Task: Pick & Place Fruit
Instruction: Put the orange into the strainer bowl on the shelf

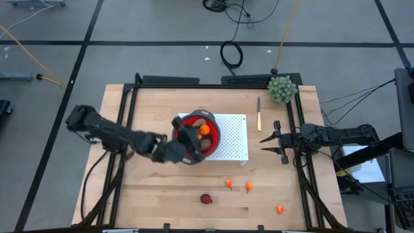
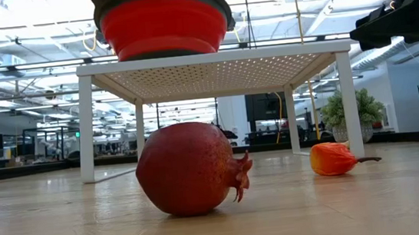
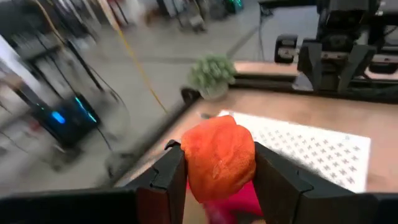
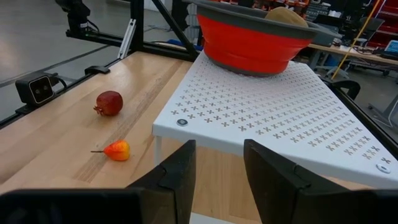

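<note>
A red bowl (image 1: 194, 123) with a grey rim stands on a white perforated stand (image 1: 233, 139) at mid-table, with brown fruit pieces inside. My left gripper (image 1: 203, 131) is over the bowl, shut on an orange fruit (image 3: 219, 158). A dark red round fruit (image 1: 206, 199) and three small orange pieces (image 1: 228, 184) (image 1: 249, 187) (image 1: 279, 209) lie on the wood near the front edge. My right gripper (image 1: 275, 144) waits open at the table's right side, facing the stand, with nothing between its fingers (image 4: 177, 171). My left gripper pinches the orange fruit by two opposite sides (image 3: 191, 163) between its two fingers. The fingers come from the table's left, nearly level and slanting a little down. The fruit is above the red bowl's inside (image 3: 239, 205); whether it touches what lies there I cannot tell.
A slim wooden-handled knife (image 1: 259, 113) lies right of the stand, toward the far edge. A green bushy ball (image 1: 282, 88) sits at the far right corner. Black frame rails (image 1: 129, 116) run along the table's left and right sides. Bare wood lies in front of the stand.
</note>
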